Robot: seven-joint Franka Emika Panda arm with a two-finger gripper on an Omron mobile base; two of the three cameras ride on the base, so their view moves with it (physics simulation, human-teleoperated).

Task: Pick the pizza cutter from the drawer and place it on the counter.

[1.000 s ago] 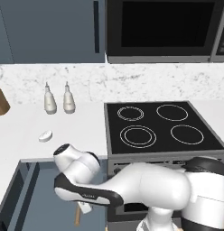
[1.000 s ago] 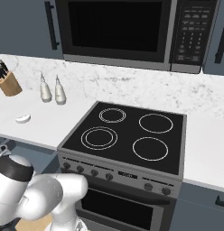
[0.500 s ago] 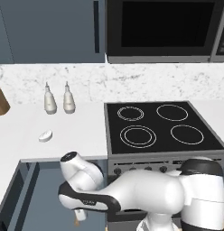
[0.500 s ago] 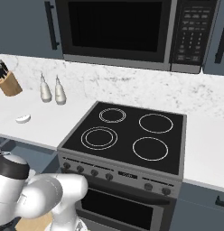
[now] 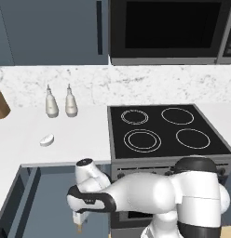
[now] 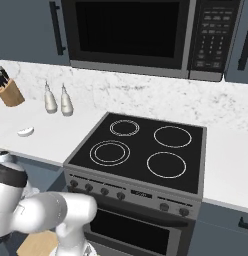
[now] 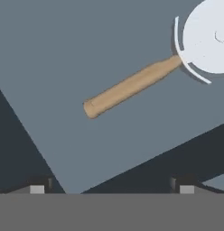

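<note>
The cutter is seen in the hand view lying flat on the slate-blue floor of the drawer. Its tan wooden handle is slim and rounded at the free end, and runs from the middle of the view up toward 2 o'clock, where it meets a round silvery-white wheel cut off by the edge. A thin white curved guard is set along the wheel's rim on the handle side.

The gripper is held above the cutter and apart from it, with nothing between its tips — the two dark fingertips are spread wide at 6 o'clock.

In the left base view the gripper is reached down into the open drawer at 7 o'clock, below the edge of the counter. A tan tip is seen just under the hand. On the counter two white bottles stand at 10 o'clock near the wall, and a small white lump lies in front of them. The stove is at 3 o'clock.
</note>
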